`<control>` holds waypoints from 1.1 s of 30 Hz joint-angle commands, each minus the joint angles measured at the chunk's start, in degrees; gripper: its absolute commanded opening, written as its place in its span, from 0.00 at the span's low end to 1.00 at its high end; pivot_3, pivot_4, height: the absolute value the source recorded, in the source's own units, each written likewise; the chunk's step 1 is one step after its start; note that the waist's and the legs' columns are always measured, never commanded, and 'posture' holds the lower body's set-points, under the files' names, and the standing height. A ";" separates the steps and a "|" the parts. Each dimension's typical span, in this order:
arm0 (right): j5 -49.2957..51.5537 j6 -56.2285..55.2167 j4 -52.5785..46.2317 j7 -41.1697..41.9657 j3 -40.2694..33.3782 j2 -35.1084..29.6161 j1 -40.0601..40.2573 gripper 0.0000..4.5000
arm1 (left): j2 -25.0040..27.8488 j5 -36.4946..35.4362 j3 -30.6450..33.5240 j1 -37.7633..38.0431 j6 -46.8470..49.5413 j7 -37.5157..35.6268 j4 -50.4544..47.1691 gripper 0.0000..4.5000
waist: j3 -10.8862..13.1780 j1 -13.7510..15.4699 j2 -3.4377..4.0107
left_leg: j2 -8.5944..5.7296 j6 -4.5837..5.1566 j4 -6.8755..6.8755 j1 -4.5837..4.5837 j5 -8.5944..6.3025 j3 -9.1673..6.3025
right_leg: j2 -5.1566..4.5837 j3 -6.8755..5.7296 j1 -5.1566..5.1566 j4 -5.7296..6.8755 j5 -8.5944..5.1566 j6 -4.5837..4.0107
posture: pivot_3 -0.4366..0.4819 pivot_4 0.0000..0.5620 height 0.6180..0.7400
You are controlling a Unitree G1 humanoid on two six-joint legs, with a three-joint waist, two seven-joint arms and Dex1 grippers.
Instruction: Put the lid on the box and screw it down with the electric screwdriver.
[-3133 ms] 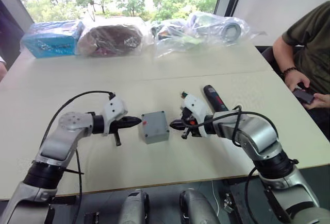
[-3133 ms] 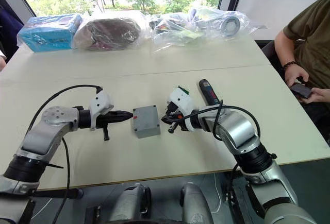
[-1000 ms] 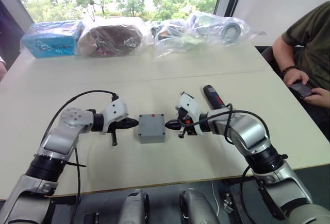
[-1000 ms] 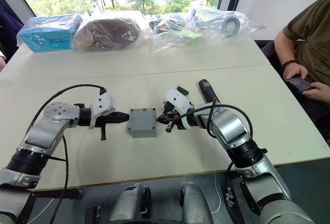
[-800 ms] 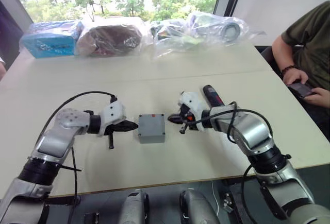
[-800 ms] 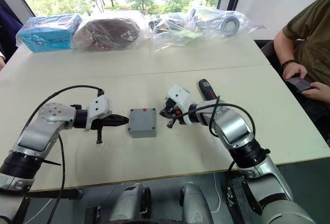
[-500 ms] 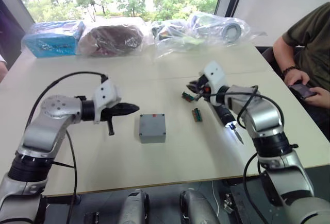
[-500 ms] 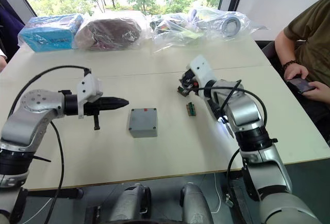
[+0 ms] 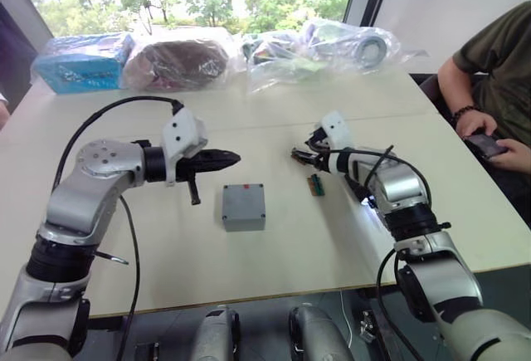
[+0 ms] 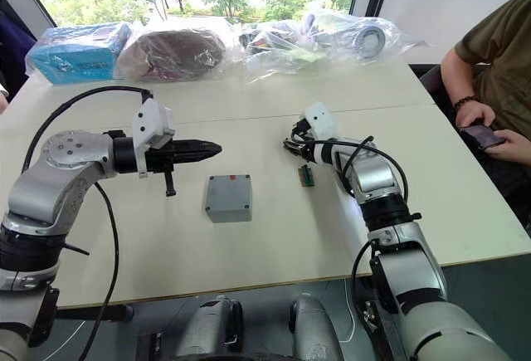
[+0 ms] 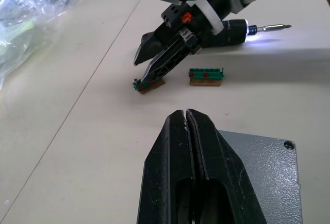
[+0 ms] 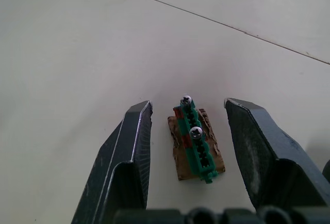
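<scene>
The grey box point(image 9: 243, 206) stands mid-table with a red mark by its far edge. Its top is a flat closed face with a corner screw hole point(image 11: 287, 144), so the lid seems to sit on it; no seam shows. My left gripper point(image 9: 234, 159) is shut and empty, hovering above the table just beyond the box's far left corner. Right of the box, my right gripper point(image 12: 188, 104) is open, its fingers standing either side of a small green-and-red block point(image 12: 195, 145). The electric screwdriver point(image 11: 242, 28) lies on the table under my right forearm, its tip light glowing.
A second green-and-red block point(image 9: 315, 183) lies between the box and my right arm. Plastic-wrapped packages point(image 9: 178, 58) line the table's far edge. A person point(image 9: 498, 70) sits at the far right corner holding a phone.
Both grippers have left the box's sides. The left one rose and moved toward the far side. The right one swung away from the box and moved level over the small block.
</scene>
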 commanded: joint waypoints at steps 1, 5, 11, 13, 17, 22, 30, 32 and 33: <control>0.05 -0.80 0.06 0.27 -1.40 0.31 -1.26 0.51 | 0.34 -0.69 0.01 -0.74 -0.12 -0.01 -1.60 0.00 | 0.00 -0.02 0.00 | 0.00 0.00 0.00 0.00 0.00 0.00 | 0.00 0.00 0.00 0.00 0.00 0.00 | 0.48 0.27 1.00; -0.28 -0.62 0.54 0.23 -1.36 0.15 -1.02 0.51 | 0.44 -0.64 -0.05 -0.71 -0.26 -0.21 -1.71 0.00 | 0.00 -0.04 0.00 | 0.00 -0.01 0.00 0.00 0.00 0.00 | 0.01 0.00 0.00 0.00 0.00 0.00 | 0.48 0.27 1.00; -0.33 -0.03 0.34 0.27 -1.28 0.20 -0.57 0.51 | 0.56 -0.41 -0.15 -0.68 -0.54 -0.42 -1.56 0.00 | 0.00 -0.03 0.00 | 0.00 -0.01 0.00 0.00 0.00 0.00 | 0.01 0.00 0.00 0.00 0.00 0.00 | 0.48 0.27 1.00; -0.20 0.12 0.37 0.15 -1.43 0.36 -0.50 0.51 | 0.52 -0.39 -0.17 -0.85 -0.58 -0.44 -1.44 0.00 | 0.00 -0.03 0.00 | 0.00 -0.01 0.00 0.00 0.00 0.00 | 0.01 0.00 0.00 0.00 0.00 0.00 | 0.48 0.27 1.00; -0.43 0.34 0.56 -0.14 -1.36 0.38 -0.63 0.51 | 0.57 -0.09 -0.47 -0.83 -0.96 -0.49 -1.24 0.00 | 0.00 -0.04 0.00 | 0.00 -0.01 0.00 0.00 0.00 0.00 | 0.01 0.00 0.00 0.00 0.00 0.00 | 0.48 0.27 1.00; -0.47 0.78 0.42 -0.11 -1.23 0.30 -0.48 0.51 | 0.60 -0.24 -0.61 -1.00 -0.99 -0.39 -1.25 0.00 | 0.00 -0.04 0.00 | 0.00 -0.01 0.00 0.00 0.00 0.00 | 0.01 0.00 0.00 0.00 0.00 0.00 | 0.48 0.27 1.00; -1.03 1.34 0.55 0.01 -1.10 0.45 -0.39 0.01 | 0.40 -0.15 -0.75 -1.54 -1.13 -0.20 -0.82 0.00 | 0.00 -0.04 0.00 | 0.00 -0.01 0.00 0.00 0.00 0.00 | 0.01 0.00 0.00 0.00 0.00 0.00 | 0.48 0.27 1.00; -1.07 1.45 0.50 0.06 -1.22 0.45 -0.57 0.01 | 0.40 -0.15 -0.76 -1.59 -1.13 -0.18 -0.77 0.00 | 0.00 -0.04 0.00 | 0.00 -0.01 0.00 0.00 0.00 0.00 | 0.01 0.00 0.00 0.00 0.00 0.00 | 0.48 0.27 1.00; -1.03 1.67 0.38 0.05 -1.32 0.38 -0.74 0.01 | 0.40 -0.25 -0.68 -1.55 -1.02 -0.15 -0.79 0.00 | 0.00 -0.04 0.00 | 0.00 -0.01 0.00 0.00 0.00 0.00 | 0.01 0.00 0.00 0.00 0.00 0.00 | 0.48 0.27 1.00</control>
